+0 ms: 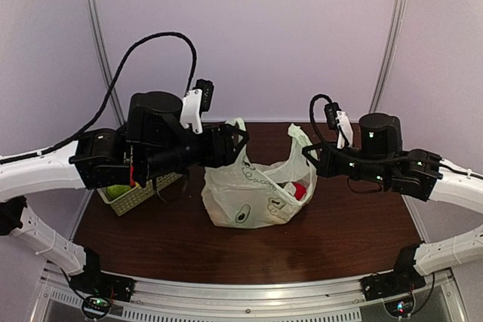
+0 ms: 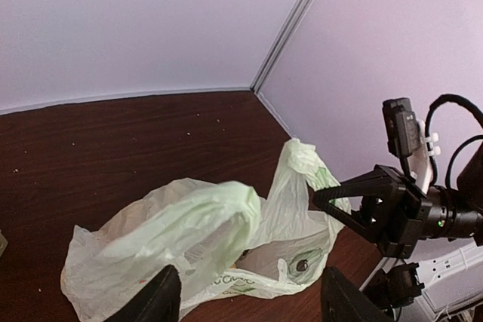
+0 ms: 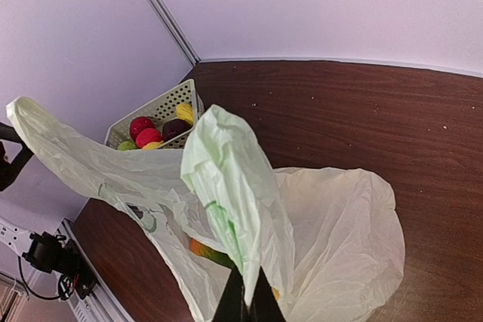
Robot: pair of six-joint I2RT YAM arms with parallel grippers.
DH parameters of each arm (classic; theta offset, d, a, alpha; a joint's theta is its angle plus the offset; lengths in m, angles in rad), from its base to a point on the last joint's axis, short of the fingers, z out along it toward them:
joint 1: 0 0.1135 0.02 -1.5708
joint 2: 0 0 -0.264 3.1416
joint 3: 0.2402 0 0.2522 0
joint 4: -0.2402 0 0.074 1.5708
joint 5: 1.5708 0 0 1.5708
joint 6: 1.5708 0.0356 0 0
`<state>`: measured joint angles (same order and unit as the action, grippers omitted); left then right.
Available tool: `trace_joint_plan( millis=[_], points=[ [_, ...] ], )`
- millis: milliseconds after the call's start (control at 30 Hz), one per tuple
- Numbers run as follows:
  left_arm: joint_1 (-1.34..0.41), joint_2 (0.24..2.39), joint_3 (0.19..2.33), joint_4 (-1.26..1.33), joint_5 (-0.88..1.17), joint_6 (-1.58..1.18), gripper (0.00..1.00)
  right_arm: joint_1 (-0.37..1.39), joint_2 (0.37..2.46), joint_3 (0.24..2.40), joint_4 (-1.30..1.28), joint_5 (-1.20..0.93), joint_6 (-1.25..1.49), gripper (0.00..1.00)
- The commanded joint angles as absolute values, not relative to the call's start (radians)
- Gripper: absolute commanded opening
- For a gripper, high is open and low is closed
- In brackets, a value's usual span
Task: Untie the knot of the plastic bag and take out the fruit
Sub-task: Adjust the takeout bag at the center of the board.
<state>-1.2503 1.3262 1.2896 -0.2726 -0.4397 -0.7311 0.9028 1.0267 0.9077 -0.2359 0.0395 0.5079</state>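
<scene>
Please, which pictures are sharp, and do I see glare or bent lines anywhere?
Top view: soft even light, no glare on the plastic bag; the wall rails tilt from wide-lens distortion. Left wrist view: fingers of the left gripper are dark, soft-edged. Right wrist view: the right gripper is silhouetted; the basket looks clear.

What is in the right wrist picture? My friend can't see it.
The right gripper pinches a loop handle of a thin pale green plastic bag, holding it up above a dark brown wooden table. An orange fruit shows inside the bag, and a pale slotted plastic basket of red, purple and yellow fruit sits by the wall.
</scene>
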Motion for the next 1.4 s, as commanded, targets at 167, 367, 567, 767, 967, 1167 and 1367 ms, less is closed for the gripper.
trace_joint_plan(
  millis=[167,367,567,767,967,1167,1367],
  points=[
    [-1.177,1.375,1.32,-0.242,-0.359,-0.713,0.61,0.917,0.991,0.899,-0.243,0.072,0.52,0.0],
    [-1.146,1.418,1.338,-0.234,-0.325,-0.713,0.59,0.919,0.982,0.895,-0.246,0.075,0.52,0.0],
    [-1.127,1.461,1.384,-0.279,-0.379,-0.709,0.58,0.921,0.981,0.892,-0.248,0.077,0.517,0.0],
    [-1.094,1.477,1.374,-0.171,-0.25,-0.68,0.28,0.921,1.005,0.926,-0.281,0.122,0.525,0.0],
    [-0.985,1.528,1.405,-0.108,-0.023,-0.701,0.0,0.912,1.052,1.034,-0.318,0.253,0.529,0.0],
    [-0.933,1.582,1.554,-0.139,0.089,-0.58,0.0,0.784,1.132,1.189,-0.344,0.194,0.493,0.0],
    [-0.857,1.541,1.656,-0.188,0.185,-0.472,0.0,0.674,1.228,1.443,-0.435,0.138,0.404,0.0]
  ],
)
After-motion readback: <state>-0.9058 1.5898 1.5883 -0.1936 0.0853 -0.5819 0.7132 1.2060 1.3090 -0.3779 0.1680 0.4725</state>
